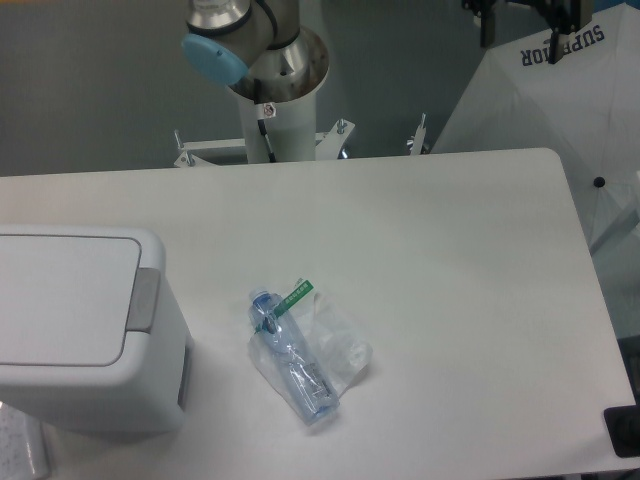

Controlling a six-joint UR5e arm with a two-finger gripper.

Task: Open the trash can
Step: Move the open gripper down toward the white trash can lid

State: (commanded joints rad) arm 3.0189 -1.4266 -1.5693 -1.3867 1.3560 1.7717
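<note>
I can't see my fingers, so their state is unknown; the bin sits far left on the table, its button strip running front-to-back.

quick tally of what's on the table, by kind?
Trash can (white, lid shut): 1
Plastic bottle (clear, crushed, green label): 1
Total: 2
</note>
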